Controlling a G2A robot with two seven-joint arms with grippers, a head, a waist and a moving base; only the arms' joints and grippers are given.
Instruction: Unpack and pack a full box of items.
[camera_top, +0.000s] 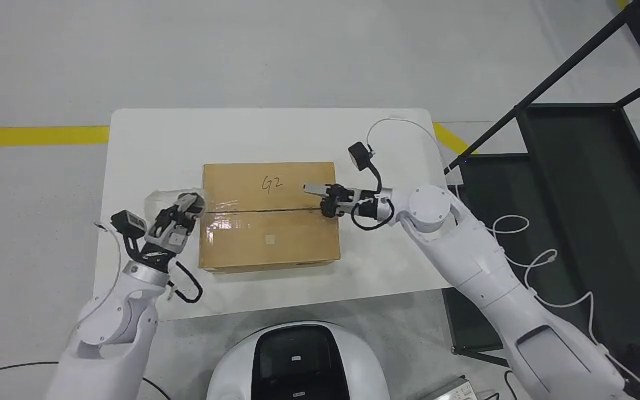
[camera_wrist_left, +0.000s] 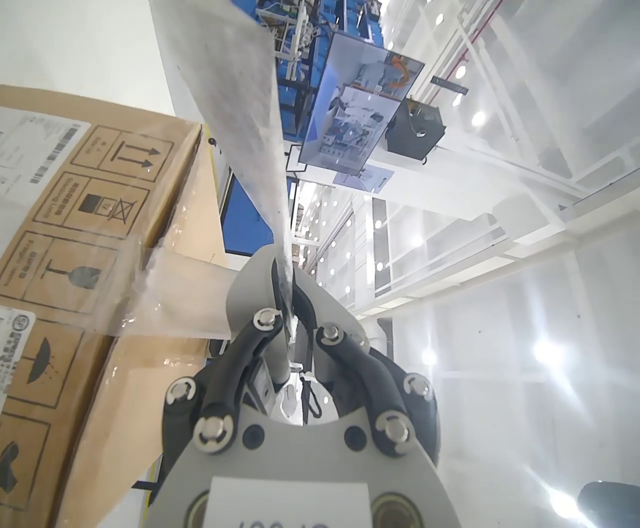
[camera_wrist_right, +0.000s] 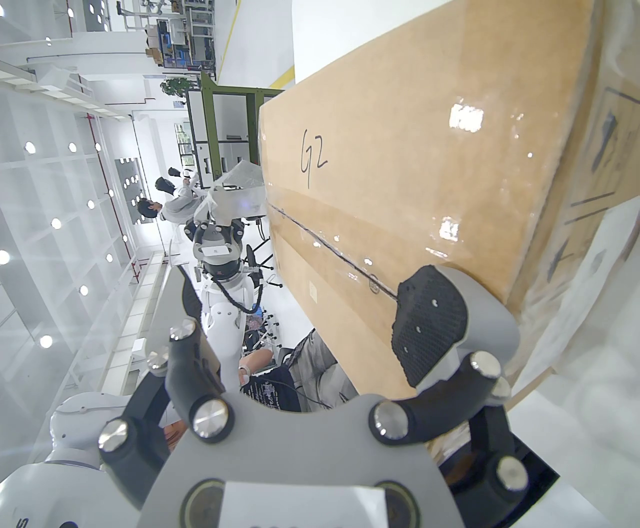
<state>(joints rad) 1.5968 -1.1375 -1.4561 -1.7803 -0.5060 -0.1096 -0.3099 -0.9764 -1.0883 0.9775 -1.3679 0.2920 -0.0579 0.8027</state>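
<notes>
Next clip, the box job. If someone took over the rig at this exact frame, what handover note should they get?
Left pincer: shut on a strip of clear tape, lifted at the left end of the box; the strip's other end is stuck to the box's end face.
Right pincer: open, at the box's right end by the top seam, one pad at the top edge.
The box sits on the white table, flaps closed.
Done: tape partly peeled.
Left: pull the tape off, open the flaps, unpack, repack.

Left gripper (camera_wrist_left: 286, 300) jaws clamp clear tape strip (camera_wrist_left: 242, 105) beside box (camera_wrist_left: 100, 210).
</notes>
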